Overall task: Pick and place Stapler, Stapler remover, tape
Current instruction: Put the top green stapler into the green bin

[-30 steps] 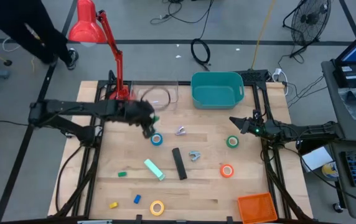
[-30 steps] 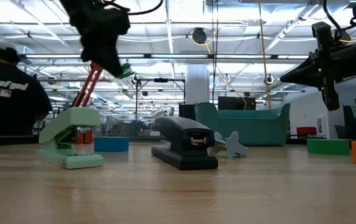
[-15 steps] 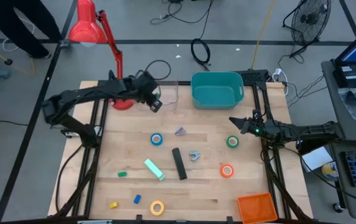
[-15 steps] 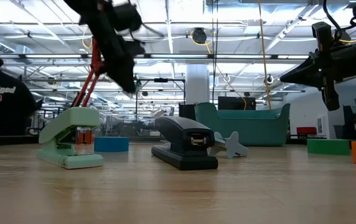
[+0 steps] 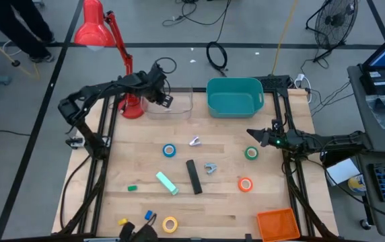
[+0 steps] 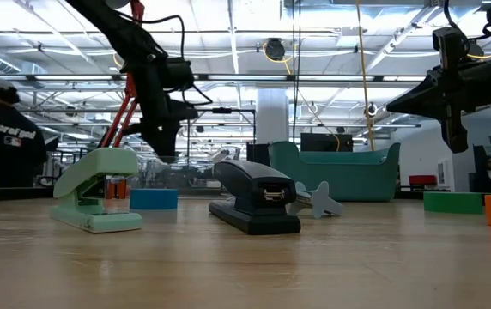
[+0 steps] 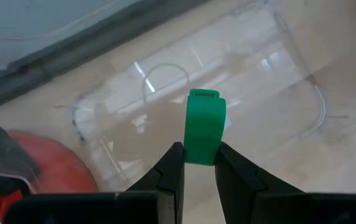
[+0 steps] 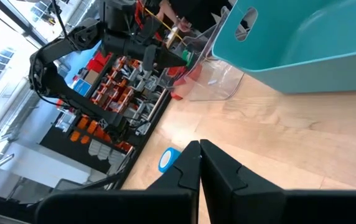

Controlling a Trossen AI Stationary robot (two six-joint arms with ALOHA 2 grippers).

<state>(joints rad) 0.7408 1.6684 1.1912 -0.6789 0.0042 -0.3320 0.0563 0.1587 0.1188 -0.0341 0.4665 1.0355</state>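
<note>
I have the left gripper (image 7: 198, 163) clamped on a small green block (image 7: 203, 135), hanging over the clear tray (image 5: 177, 102) at about eleven o'clock on the surface (image 5: 273, 195), just beside the red lamp (image 5: 93, 25). The block stands upright between the fingers, its top end poking out past them, so I judge it will fall straight into the tray once I let go. The tray looks empty beneath it in the left wrist view.

The right gripper (image 5: 251, 132) waits at three o'clock with its fingers pressed together, holding nothing, parked to the side so the middle stays free.

The task's own things are all untouched. The black stapler (image 5: 193, 176) lies near the centre, the silver staple remover (image 5: 210, 168) just beside it toward three o'clock. The blue tape (image 5: 169, 150) sits at about half past ten from the stapler, the green tape (image 5: 251, 153) near the right gripper, the orange tape (image 5: 246, 184) toward four o'clock, the yellow tape (image 5: 170, 224) at six. The teal bin (image 5: 235, 95) stands at twelve, next to the tray.
</note>
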